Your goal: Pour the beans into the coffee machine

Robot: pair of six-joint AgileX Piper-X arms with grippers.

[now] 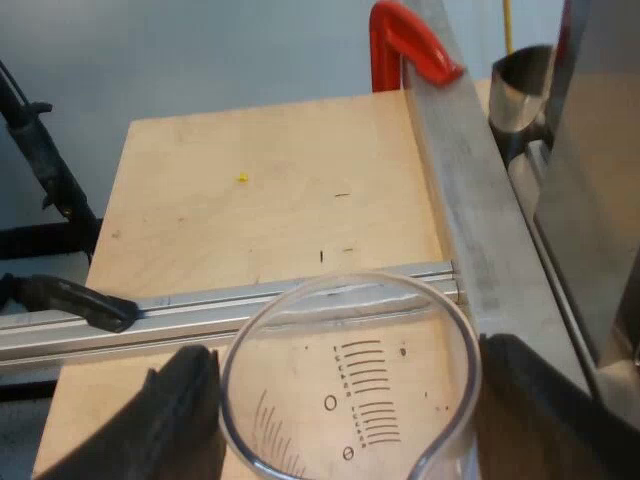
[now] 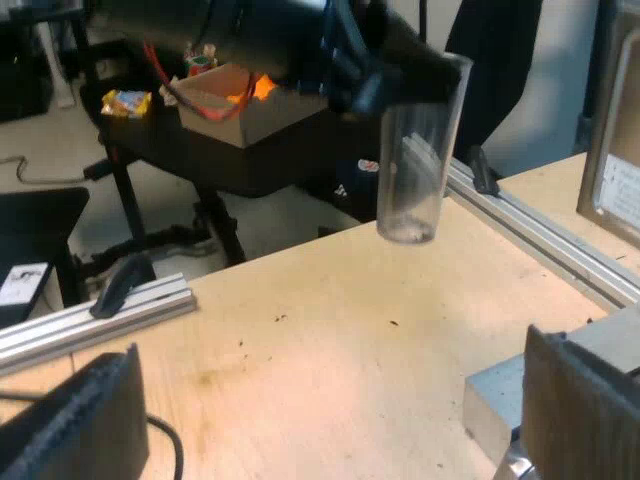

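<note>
**Left pincer holds the measuring glass beside the coffee machine**

The left pincer [image 1: 348, 362] has one black finger [image 1: 185, 410] on each side of the measuring glass [image 1: 350, 410], close against it, so it is holding the glass. Looking down into it, the glass is clear to the bottom. I can see its little printed lines and the wood under it. A metal rail [image 1: 150, 320] runs across the worktop [image 1: 270, 190] right by the glass, and a black clamp [image 1: 75, 300] sits on the rail, farther along.

From the right arm's side, the same glass [image 2: 415, 160] stands straight up. The left pincer [image 2: 385, 75] grips it near the top. The bottom of the glass is low over the wooden worktop [image 2: 300, 340], close to its edge (I cannot tell if it touches the wood or hangs just above it).

The espresso machine [image 1: 590, 200] is just beside the glass and looks like a tall grey metal wall. A red handle end [image 1: 410, 40] pokes up past the machine's edge, farther off than the glass. A shiny metal cup shape [image 1: 520, 90] is near the red end.

The right pincer [image 2: 330, 395] is spread wide, with bare wood showing between its two fingers. It hangs over the worktop, well apart from the glass.
</note>
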